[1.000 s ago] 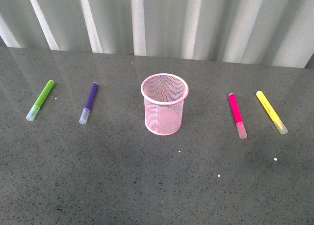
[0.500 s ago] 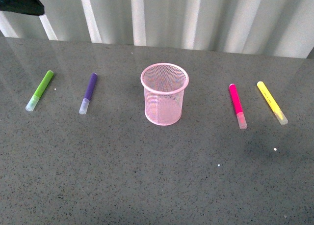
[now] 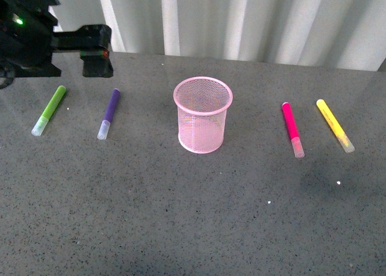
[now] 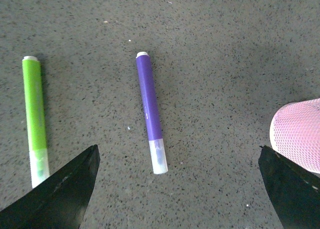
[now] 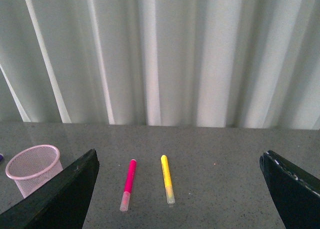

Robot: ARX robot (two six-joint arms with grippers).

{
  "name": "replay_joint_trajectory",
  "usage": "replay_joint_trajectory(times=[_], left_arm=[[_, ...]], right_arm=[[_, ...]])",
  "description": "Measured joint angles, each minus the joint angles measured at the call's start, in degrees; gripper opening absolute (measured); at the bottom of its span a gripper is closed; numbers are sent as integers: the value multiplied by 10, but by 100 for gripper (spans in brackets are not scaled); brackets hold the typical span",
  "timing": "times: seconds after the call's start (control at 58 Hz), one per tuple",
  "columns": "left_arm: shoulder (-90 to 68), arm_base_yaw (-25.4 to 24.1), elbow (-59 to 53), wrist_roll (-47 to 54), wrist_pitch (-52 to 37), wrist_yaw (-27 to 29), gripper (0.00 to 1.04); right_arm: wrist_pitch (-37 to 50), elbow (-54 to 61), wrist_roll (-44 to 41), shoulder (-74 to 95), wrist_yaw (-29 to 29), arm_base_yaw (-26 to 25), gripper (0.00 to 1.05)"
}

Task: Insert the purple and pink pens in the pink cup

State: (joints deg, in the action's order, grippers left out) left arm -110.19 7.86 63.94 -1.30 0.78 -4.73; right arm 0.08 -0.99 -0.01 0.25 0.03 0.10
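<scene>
The pink cup (image 3: 202, 131) stands upright at the centre of the front view, open mouth up and nothing in it, so neither pen is in yet. The purple pen (image 3: 109, 112) lies flat on the grey bench (image 3: 181, 216) left of centre. Just beside it, further left, lies a lime-green marker (image 3: 49, 109). The pink pen (image 3: 291, 126) lies right of centre, with a yellow marker (image 3: 333, 131) on its far side. Each wanted pen is the nearer one to the cup on its side, which probably lets each arm take its own.

The left fingers (image 4: 65, 194) are spread wide and hold nothing. In the left wrist view they fill the lower corners, with the purple pen between them in the middle of the frame, which reads as lining up for a grasp. How high they hang above the bench is hard to tell. The right fingers (image 5: 60, 199) are also spread and empty. They frame the pink pen at lower centre-left of the right wrist view from well back.

Both pens have solid-coloured barrels and pale translucent caps, and both caps point toward the bottom of the front view. The cup is light pink wire mesh with a solid rim.
</scene>
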Motion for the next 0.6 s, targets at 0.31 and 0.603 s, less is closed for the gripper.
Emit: replay_joint_trajectory(times=[0.31,0.603], left_arm=[[-104,22,69,55,-14,27,98],[-160,25,127,63,-2,35,98]], right_arm=[[0,0,0,0,0,0,98],[0,0,0,0,0,0,98]])
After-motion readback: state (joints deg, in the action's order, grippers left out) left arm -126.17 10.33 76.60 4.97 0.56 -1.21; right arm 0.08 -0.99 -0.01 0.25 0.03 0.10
